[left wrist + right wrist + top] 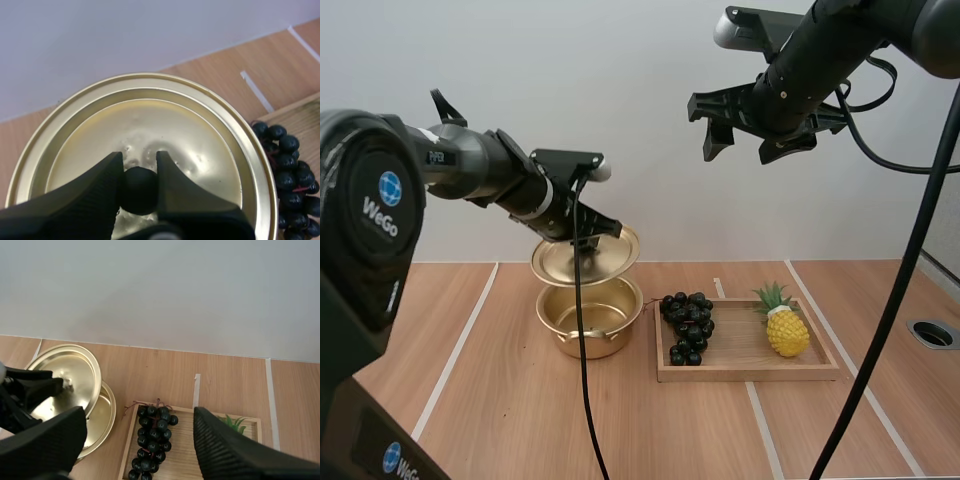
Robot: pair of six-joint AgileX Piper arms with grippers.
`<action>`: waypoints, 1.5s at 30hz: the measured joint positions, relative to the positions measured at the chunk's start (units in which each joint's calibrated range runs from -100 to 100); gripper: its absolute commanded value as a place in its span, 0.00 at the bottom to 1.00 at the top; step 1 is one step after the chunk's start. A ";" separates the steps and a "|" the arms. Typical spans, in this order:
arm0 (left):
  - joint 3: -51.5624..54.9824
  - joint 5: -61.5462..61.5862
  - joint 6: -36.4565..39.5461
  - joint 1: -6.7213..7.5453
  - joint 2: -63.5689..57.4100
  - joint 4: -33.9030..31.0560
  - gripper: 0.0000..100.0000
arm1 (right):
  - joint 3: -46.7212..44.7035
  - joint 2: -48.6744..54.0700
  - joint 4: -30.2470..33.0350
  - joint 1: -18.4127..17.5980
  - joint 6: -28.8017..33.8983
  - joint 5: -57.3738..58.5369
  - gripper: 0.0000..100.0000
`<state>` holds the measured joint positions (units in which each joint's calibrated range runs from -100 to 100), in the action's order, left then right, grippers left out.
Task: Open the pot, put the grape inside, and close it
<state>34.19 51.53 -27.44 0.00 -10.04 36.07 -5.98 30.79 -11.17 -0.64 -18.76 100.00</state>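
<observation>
The gold pot (pixel 590 318) stands uncovered on the table, left of the wooden tray (pixel 748 372). Its gold lid (pixel 585 256) hangs tilted just above it, held by the black knob (pixel 139 190) in my left gripper (pixel 588 228), whose fingers (pixel 102 185) pinch the knob. A bunch of dark grapes (pixel 688 326) lies on the tray's left end, also beside the lid (pixel 145 135) as grapes (pixel 292 170). My right gripper (pixel 748 140) hangs high above the tray, open and holding nothing, its fingers (pixel 235 450) wide apart over the grapes (pixel 152 440).
A toy pineapple (pixel 786 326) lies on the tray's right end. White tape lines (pixel 455 355) run across the wooden tabletop. A round hole (pixel 932 334) sits at the table's far right. A pale wall rises behind the table.
</observation>
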 measured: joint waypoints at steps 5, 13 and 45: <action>-3.74 0.00 1.79 0.00 -7.64 -1.06 0.00 | 0.00 0.00 0.00 0.00 -0.78 0.00 1.00; -9.42 0.15 9.48 0.00 -19.38 -11.39 0.00 | 0.00 0.00 0.00 0.00 -0.95 0.00 1.00; -38.11 -19.62 18.76 -4.55 -39.93 -19.57 0.00 | -4.25 0.00 -0.77 0.00 -2.20 0.00 1.00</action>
<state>-3.92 31.92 -8.68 -4.55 -49.97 16.50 -10.22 30.79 -11.95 -0.64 -20.97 100.00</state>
